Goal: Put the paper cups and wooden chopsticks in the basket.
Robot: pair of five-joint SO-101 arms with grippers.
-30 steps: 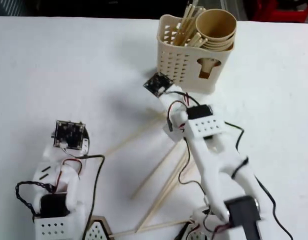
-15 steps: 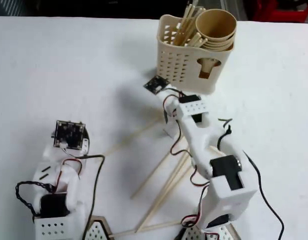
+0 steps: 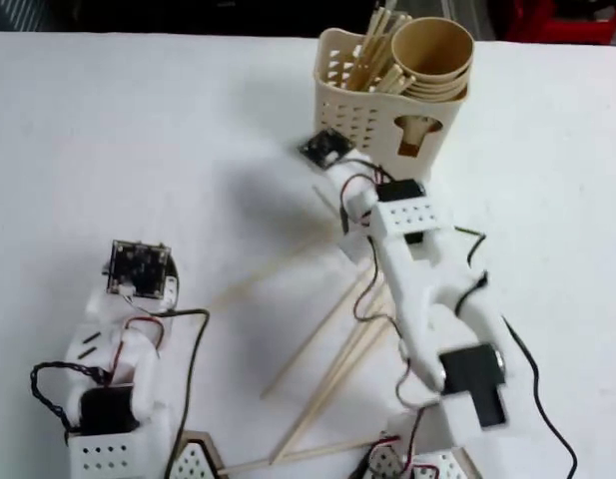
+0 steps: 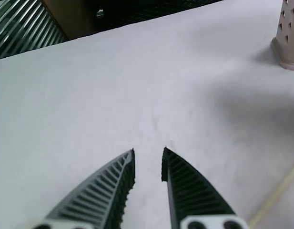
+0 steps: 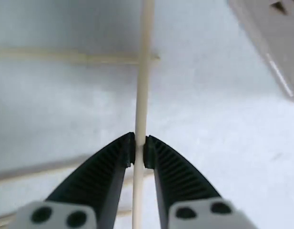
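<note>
One chopstick [image 5: 145, 71] clamped in the right gripper [image 5: 139, 144]
Its jaws are closed on the stick near the basket [image 3: 359, 125], which holds stacked paper cups [image 3: 433, 52] and more sticks; several loose chopsticks [image 3: 332, 364] lie on the table [image 3: 138, 120]; the left gripper [image 4: 147, 160] rests slightly parted, holding nothing
</note>
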